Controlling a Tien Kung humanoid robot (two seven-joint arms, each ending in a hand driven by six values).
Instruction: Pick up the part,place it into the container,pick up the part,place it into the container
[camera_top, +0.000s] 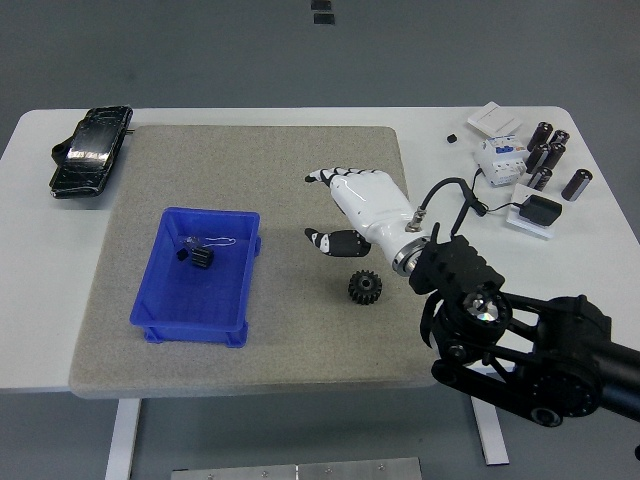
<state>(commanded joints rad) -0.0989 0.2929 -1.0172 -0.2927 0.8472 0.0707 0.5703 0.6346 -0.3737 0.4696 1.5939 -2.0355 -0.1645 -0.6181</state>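
Right hand (345, 205) spread, empty, beyond and left of gear (365, 288); lower back and right to it, pinch rim, carry to bin (160, 300).

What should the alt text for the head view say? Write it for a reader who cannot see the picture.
The robot's white right hand hovers open and empty over a grey mat, its fingers beyond and left of a black gear lying on it. To the left, a blue bin holds a small black part. Capacitors and a black case sit at the table's far corners.
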